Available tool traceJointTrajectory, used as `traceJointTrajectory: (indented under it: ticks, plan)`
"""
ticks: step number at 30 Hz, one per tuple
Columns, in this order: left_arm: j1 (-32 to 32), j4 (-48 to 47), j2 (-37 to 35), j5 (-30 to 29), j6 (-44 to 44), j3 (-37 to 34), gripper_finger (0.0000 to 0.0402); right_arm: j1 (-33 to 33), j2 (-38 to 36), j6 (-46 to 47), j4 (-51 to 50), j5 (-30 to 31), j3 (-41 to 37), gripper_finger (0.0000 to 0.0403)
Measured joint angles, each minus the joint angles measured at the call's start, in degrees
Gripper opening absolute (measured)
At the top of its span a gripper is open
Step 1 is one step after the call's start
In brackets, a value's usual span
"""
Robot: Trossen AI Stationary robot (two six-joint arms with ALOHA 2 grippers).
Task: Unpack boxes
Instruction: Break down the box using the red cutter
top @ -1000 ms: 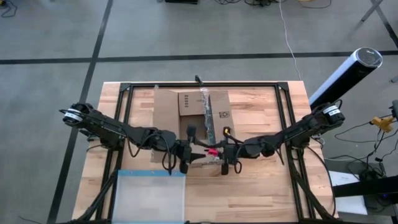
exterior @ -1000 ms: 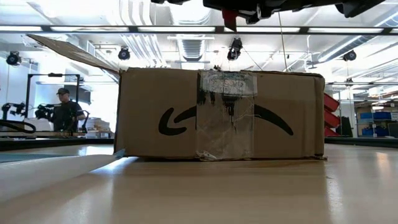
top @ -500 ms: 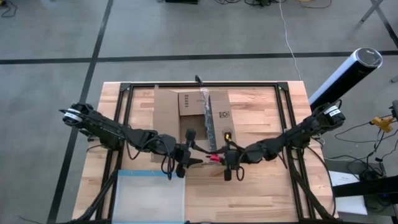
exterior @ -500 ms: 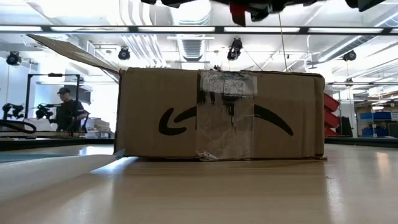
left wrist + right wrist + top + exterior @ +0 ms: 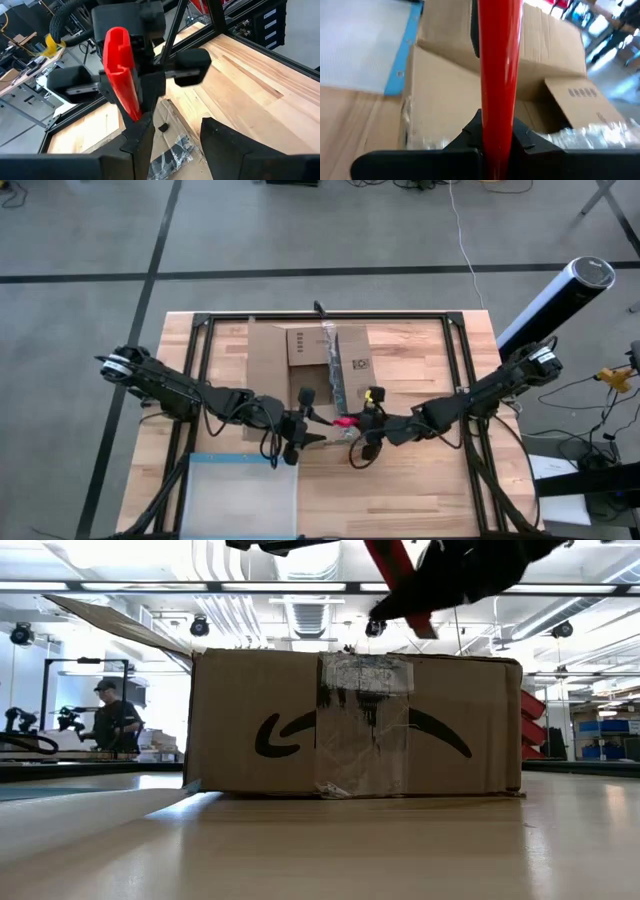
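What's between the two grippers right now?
Only the red tool, held by the right gripper and pointing toward the open left gripper, in the high view.

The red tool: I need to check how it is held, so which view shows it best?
The right wrist view: the red tool runs up from the right gripper's closed jaws. The left wrist view shows it side-on, the low view a tilted part, the high view a speck.

We see a pale wooden table (image 5: 410, 490) ringed by a black frame (image 5: 330, 317). On it, the cardboard box (image 5: 310, 370) sits toward twelve o'clock, and a blue-edged clear pouch (image 5: 240, 495) lies at seven o'clock.
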Motion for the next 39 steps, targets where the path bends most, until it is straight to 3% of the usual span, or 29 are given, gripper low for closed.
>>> traceJointTrajectory:
  ticks: [8,24,39]
  plan:
    - [0.0,-0.4,0.0,0.0,-0.2,-0.1,0.0131,1.2,2.2,8.5,-19.4,-3.6,6.8,0.0009]
    - [0.0,-0.8,0.0,-0.1,-0.5,-0.1,0.0114,1.6,8.9,12.8,-37.8,-3.1,15.8,0.0009]
    - [0.0,-1.5,0.0,-0.2,-0.8,-0.1,0.0114,3.1,8.9,22.3,-54.8,0.1,19.3,0.0009]
